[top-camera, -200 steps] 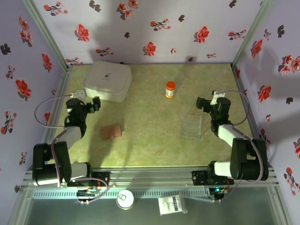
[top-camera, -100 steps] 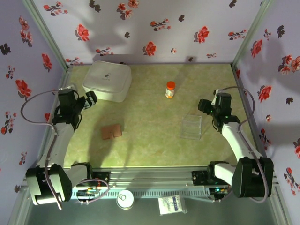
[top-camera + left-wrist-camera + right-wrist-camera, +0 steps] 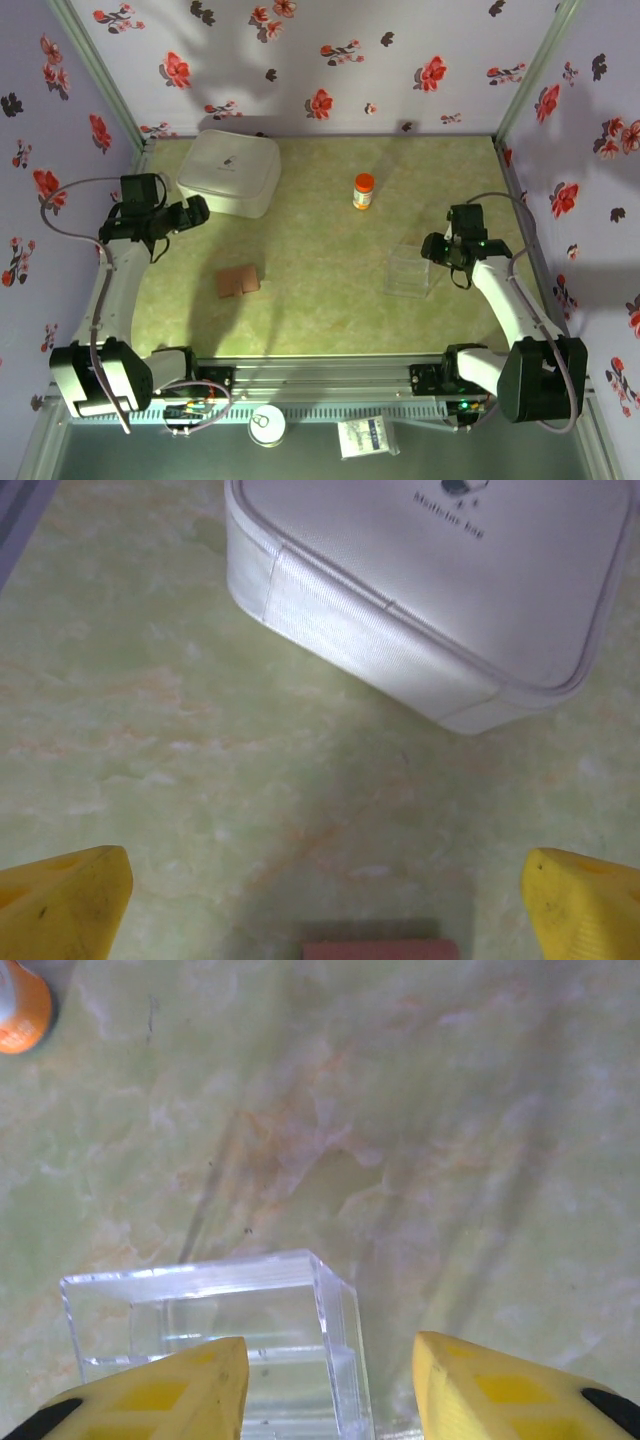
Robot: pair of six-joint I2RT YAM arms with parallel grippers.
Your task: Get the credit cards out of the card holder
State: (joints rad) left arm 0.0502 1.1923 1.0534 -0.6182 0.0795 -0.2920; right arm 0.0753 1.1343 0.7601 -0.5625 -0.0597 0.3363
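Card holder flat on green table

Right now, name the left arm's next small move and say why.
Probably draw the left gripper back toward the near edge and lower it over the card holder. Its fingers are wide open and empty, up beside the white box, while the holder lies untouched on the table, just peeking in at the wrist view's bottom edge.

White arms, apparently grey cables.
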